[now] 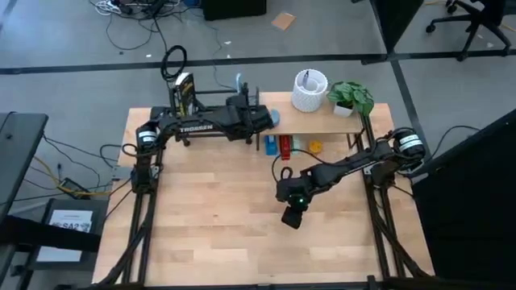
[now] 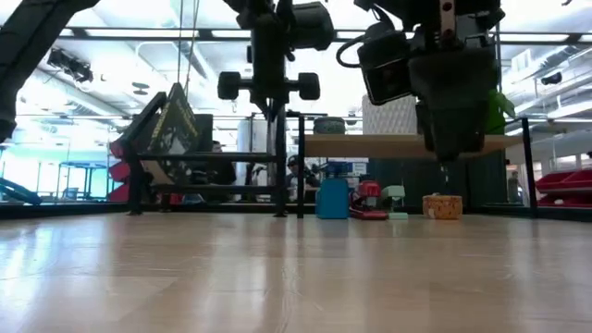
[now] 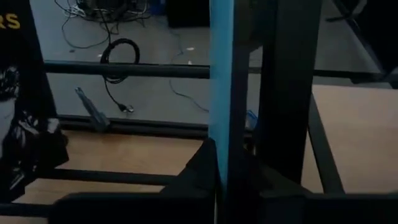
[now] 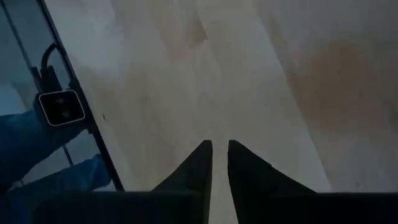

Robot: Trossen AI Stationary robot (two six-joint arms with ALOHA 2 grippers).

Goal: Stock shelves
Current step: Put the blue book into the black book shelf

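The black bar rack (image 1: 211, 121) stands at the table's far left, with a black-and-yellow bag (image 1: 184, 93) leaning at its left end. The wooden board shelf (image 1: 334, 122) stands to its right and carries a white cup (image 1: 310, 90) and a plant (image 1: 351, 98). My left gripper (image 3: 222, 163) reaches over the rack toward the far edge, shut on a thin light blue flat thing (image 3: 221, 87). My right gripper (image 1: 292, 216) hangs over the bare tabletop, pointing down, shut with nothing in it (image 4: 219, 146). My left gripper pinches the light blue thing's near end (image 3: 221, 146) between its two fingers (image 3: 198, 177). The fingers lie level, pointing toward the table's far edge, along the thing. It stands on edge and sticks out past them beside the rack's upright end frame (image 3: 289, 93). Its far end is out of frame.
Small blue (image 1: 268, 145), red (image 1: 285, 145) and orange (image 1: 315, 147) items stand on the table under the wooden board. Bare tabletop (image 1: 226, 225) stretches across the near half. Cables (image 3: 118, 50) lie on the floor beyond the far edge.
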